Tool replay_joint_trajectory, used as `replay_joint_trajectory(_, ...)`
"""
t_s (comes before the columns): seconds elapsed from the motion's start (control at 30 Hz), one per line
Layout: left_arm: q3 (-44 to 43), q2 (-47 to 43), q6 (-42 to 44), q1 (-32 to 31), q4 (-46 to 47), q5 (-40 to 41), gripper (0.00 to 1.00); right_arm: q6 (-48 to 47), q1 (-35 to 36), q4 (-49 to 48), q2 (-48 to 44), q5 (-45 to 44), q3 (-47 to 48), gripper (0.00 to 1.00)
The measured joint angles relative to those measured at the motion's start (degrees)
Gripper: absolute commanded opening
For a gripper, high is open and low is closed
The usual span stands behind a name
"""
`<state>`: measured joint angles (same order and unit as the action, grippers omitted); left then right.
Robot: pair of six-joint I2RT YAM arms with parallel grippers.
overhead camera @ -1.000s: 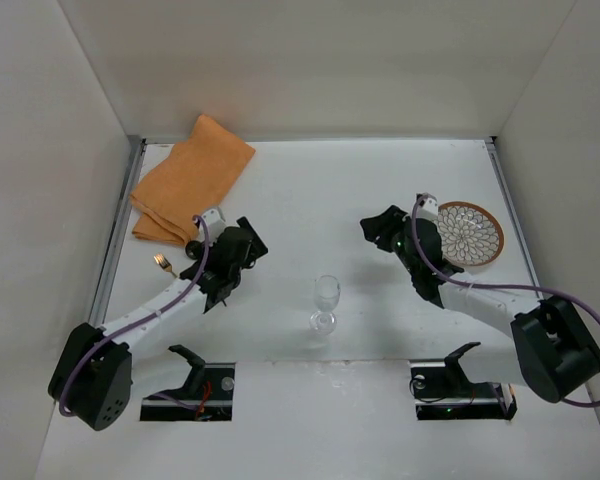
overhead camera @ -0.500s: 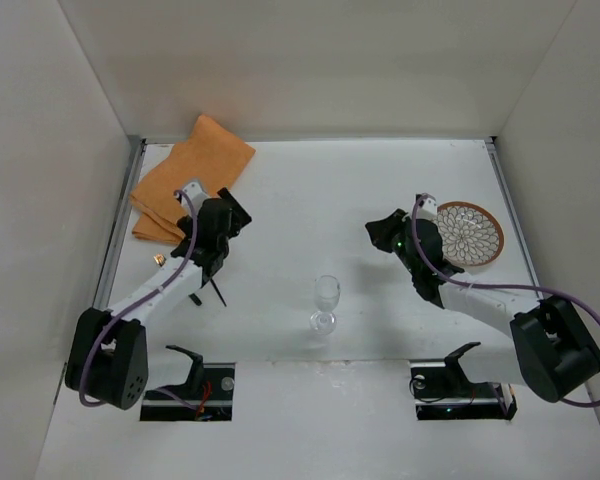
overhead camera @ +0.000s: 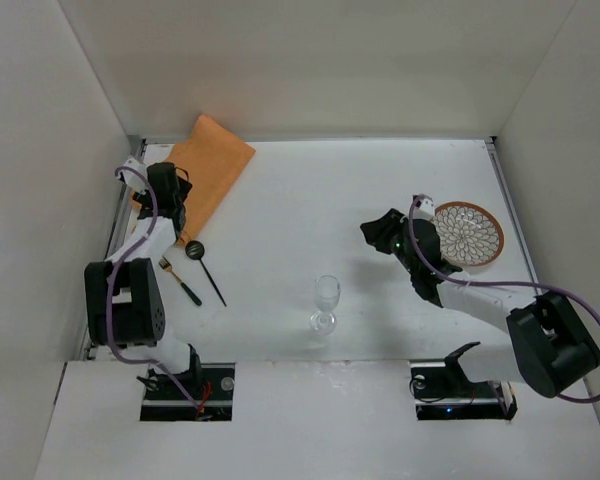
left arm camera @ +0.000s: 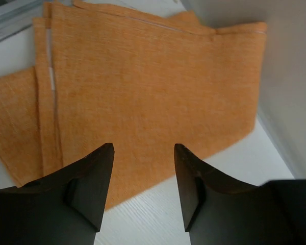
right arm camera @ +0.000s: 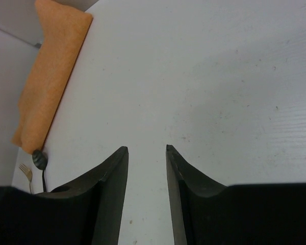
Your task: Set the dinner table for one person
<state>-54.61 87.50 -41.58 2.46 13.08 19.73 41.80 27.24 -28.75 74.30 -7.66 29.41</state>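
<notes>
The dinner table (overhead camera: 330,190) is a white tabletop. An orange cloth (overhead camera: 195,170) lies folded at its back left corner. My left gripper (overhead camera: 172,205) hovers over the cloth's near edge (left arm camera: 143,76), open (left arm camera: 144,148), with nothing between its fingers. A black spoon (overhead camera: 194,249) and a gold-headed fork (overhead camera: 166,266) lie side by side just in front of the cloth. A wine glass (overhead camera: 325,303) stands upright near the middle front. A patterned plate (overhead camera: 469,233) sits at the right. My right gripper (overhead camera: 370,232) is left of the plate, open (right arm camera: 147,149) and empty over bare table.
Grey rails (overhead camera: 115,240) run along the table's side edges, with white walls close behind and beside them. In the right wrist view the cloth (right arm camera: 51,76), spoon (right arm camera: 39,159) and fork (right arm camera: 24,168) show far off to the left.
My left arm has swung back and to the left, from beside the cutlery to over the orange cloth. The spoon and fork now lie uncovered on the table. The right arm has barely moved.
</notes>
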Motion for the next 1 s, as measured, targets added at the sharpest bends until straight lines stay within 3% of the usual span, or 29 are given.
replay_joint_trajectory(0.37,-10.54,15.82,0.63,12.33,-4.39,-6.05,0.52,-0.02,-0.07,-0.02,0.09,0.68,0.00,0.48)
replay_joint_trajectory(0.67,-10.84,17.77,0.76,14.45,-4.76,-6.69,0.54,-0.04,-0.07,-0.20,1.16,1.42,0.07,0.56)
replay_joint_trajectory(1.0,-10.21,20.04,1.22,16.17,-2.45,-8.33,0.60,-0.42,-0.04,-0.28,1.18,1.57,0.07,0.58)
